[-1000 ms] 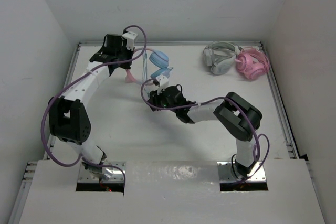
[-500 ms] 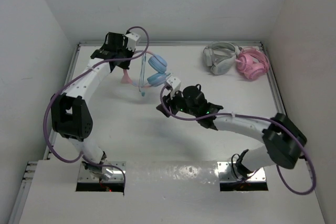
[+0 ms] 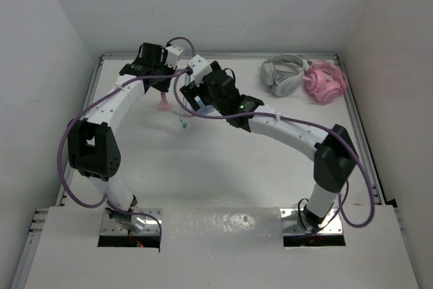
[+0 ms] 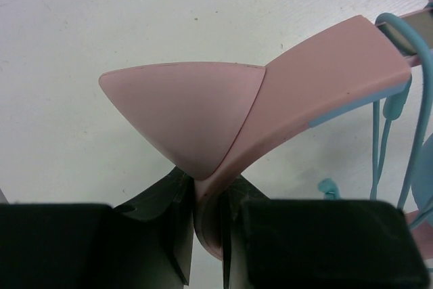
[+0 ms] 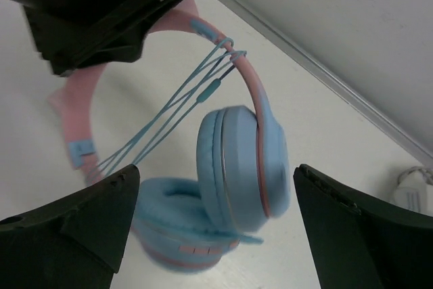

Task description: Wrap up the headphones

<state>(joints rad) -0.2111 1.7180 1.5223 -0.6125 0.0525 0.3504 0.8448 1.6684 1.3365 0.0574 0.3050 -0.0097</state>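
The headphones (image 5: 240,167) have light blue ear cups, a pink headband (image 4: 318,79) with an ear-like bump (image 4: 183,116), and a thin blue cable (image 5: 169,103) strung in several strands across the band. My left gripper (image 4: 210,201) is shut on the headband and holds it up above the table. My right gripper (image 5: 215,174) is open wide, with one finger on each side of the two ear cups and apart from both. From above, the right gripper (image 3: 191,94) covers the cups; only a pink piece of the headband (image 3: 164,103) and the cable's end (image 3: 184,124) show below the left gripper (image 3: 162,78).
Grey-white headphones (image 3: 283,76) and all-pink headphones (image 3: 325,81) lie together at the back right. A raised rim (image 3: 358,133) runs round the white table, and the back wall is close behind the grippers.
My right arm has swung from the table's middle to the back left, over the ear cups, and its jaws have opened wide. The left gripper still grips the headband.
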